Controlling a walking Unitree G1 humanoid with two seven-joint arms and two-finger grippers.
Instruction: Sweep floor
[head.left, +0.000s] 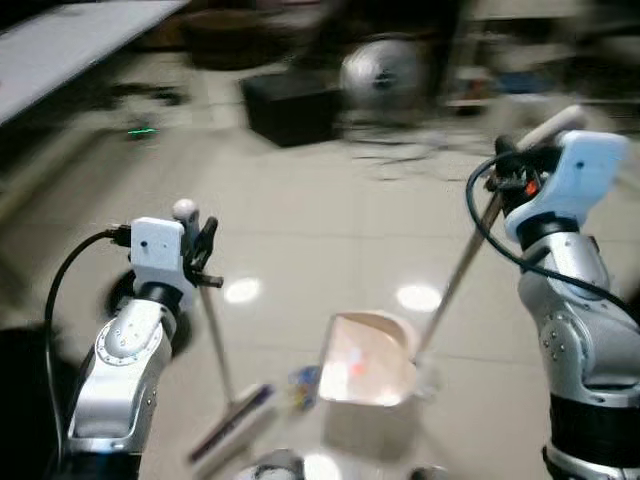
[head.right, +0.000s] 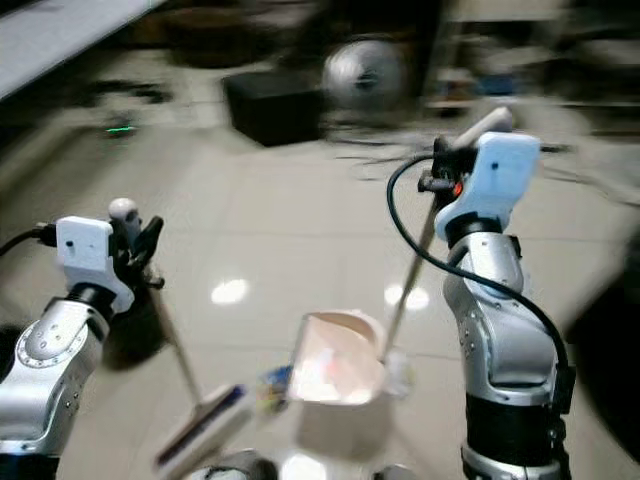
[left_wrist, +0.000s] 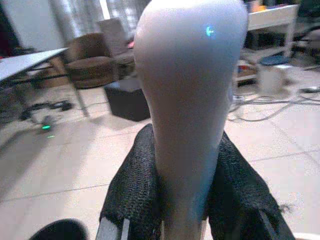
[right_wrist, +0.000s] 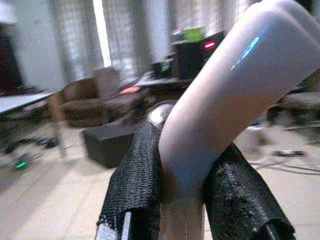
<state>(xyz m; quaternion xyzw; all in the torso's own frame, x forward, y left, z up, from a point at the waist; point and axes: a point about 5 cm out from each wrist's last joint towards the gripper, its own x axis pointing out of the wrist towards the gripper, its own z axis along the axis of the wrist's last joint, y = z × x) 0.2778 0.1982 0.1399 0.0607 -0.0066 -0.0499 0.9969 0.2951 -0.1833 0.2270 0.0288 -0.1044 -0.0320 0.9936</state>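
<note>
Pale glossy floor tiles (head.left: 330, 230) spread across the room and catch two bright ceiling reflections, while the head views are smeared with motion blur. At about eleven o'clock a dark ottoman (head.left: 290, 105) sits on the tiles, with a round silvery fan (head.left: 380, 70) just behind it at twelve and loose cables (head.left: 400, 155) trailing beside it; a white table edge (head.left: 70, 40) runs along ten o'clock. Low at eight o'clock the left gripper (head.left: 200, 250) is clamped on the rounded top of the broom handle (left_wrist: 190, 100), black fingers (left_wrist: 132, 195) pressed against both sides of it. From there the thin stick slants down to the broom head (head.left: 235, 420) resting on the floor at about seven o'clock, with a small bit of coloured litter (head.left: 303, 380) just beside it. At two o'clock the right gripper (head.left: 520, 165) is closed on the bent grip of the dustpan handle (right_wrist: 220, 110), its fingers (right_wrist: 135, 190) squeezing the grip from either side. That long pole angles down to the pale dustpan (head.left: 368, 360), which is held just above the floor at six o'clock, its open mouth facing the broom head, near but apart from it.
</note>
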